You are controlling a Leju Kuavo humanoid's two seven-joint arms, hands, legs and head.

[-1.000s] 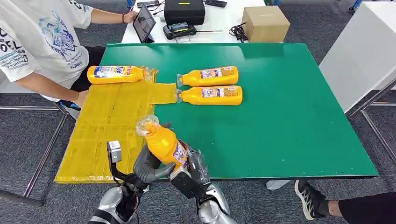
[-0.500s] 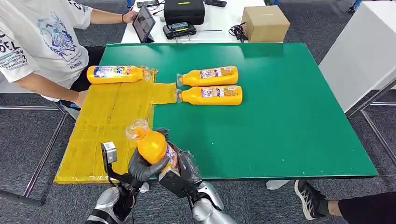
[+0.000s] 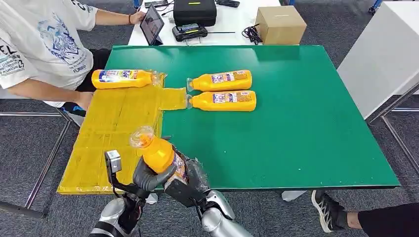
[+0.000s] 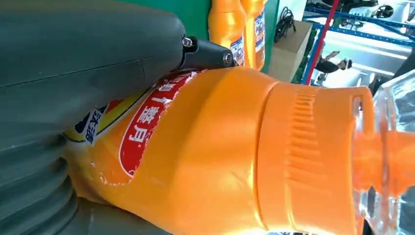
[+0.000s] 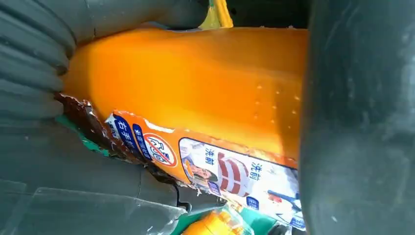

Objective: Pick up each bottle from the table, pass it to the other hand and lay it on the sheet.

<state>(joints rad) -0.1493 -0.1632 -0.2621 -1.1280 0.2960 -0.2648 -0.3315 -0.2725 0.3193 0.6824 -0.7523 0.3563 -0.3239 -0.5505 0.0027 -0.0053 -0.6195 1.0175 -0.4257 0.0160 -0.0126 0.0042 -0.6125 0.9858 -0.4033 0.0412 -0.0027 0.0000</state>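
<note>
Held bottle: orange, tilted, clear cap pointing up and away from the robot, over the near table edge where the sheet begins.
Left hand: wraps the bottle's body from the sheet side; the left wrist view shows its thumb pressed on the label.
Right hand: clasps the bottle's lower body from the table side; the right wrist view shows its fingers across the orange wall. Both hands grasp the one bottle, so the pass appears to be mid-way.
Sheet: yellow, on the left part of the green table, directly ahead of the left hand.
Key relation: the bottle's long axis runs near-to-far and upward; the open sheet lies ahead and to the left, so the left hand is the nearer one to lay it down, once the right lets go.
Laid bottle: flat at the sheet's far edge.
Waiting bottles: two, side by side on the table, caps toward the sheet.
Person: seated just beside the sheet's far left.
</note>
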